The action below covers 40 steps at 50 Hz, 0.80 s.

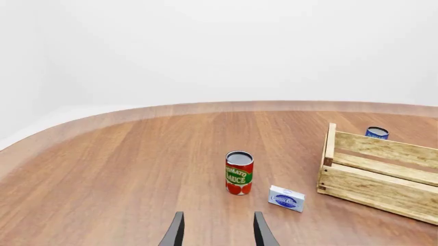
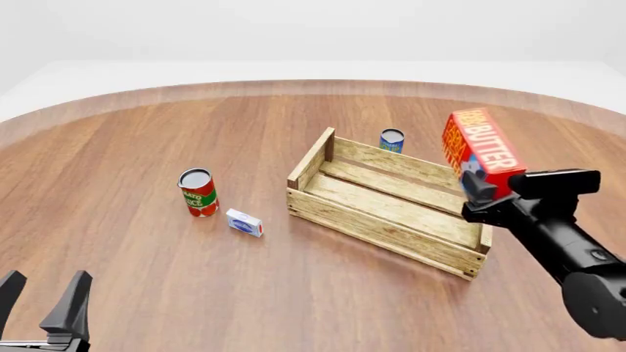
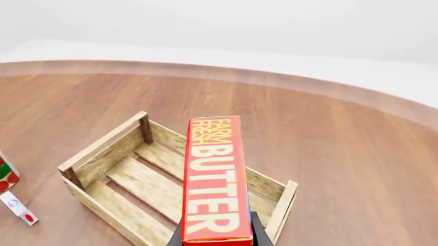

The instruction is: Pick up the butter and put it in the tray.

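The right gripper (image 2: 481, 192) holds the butter (image 2: 479, 150) by its bottom end, up above the tray (image 2: 386, 220); the box looks stiff and probably light, the left gripper (image 2: 44, 308) open.

Red-orange butter (image 2: 481, 150) with white lettering; light-wood slatted tray (image 2: 391, 220); red-and-green can (image 2: 199, 193); black tool (image 2: 486, 192).

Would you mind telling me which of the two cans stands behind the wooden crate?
The small blue can, just beyond the light-wood slatted crate; the red tomato sauce can stands out to the crate's left.
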Each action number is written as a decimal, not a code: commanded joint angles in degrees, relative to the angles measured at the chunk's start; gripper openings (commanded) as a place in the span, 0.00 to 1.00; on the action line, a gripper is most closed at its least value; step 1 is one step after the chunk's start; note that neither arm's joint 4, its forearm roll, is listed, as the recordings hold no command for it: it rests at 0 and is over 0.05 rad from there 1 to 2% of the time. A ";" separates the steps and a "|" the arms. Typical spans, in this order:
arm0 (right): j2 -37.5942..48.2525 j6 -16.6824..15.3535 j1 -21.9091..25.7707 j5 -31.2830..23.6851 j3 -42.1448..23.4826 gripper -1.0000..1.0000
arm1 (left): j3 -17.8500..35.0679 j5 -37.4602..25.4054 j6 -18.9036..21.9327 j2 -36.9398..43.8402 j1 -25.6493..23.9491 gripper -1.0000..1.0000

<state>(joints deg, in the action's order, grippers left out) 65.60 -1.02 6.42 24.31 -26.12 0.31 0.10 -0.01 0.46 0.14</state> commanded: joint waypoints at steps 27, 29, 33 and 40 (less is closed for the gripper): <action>12.24 3.47 2.34 4.08 -6.62 0.00 | -0.04 -0.09 -0.02 -0.13 0.02 1.00; 13.06 3.51 2.23 4.29 -6.99 0.00 | -0.04 -0.08 -0.02 -0.12 0.02 1.00; 14.42 3.82 2.35 4.35 -7.87 0.00 | -0.04 -0.07 -0.02 -0.10 0.02 1.00; 15.41 4.18 2.89 3.06 -9.58 0.00 | -0.03 -0.07 -0.02 -0.10 0.02 1.00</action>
<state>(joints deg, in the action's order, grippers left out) 79.39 1.61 8.90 27.78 -32.68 0.28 0.03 -0.03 0.35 0.16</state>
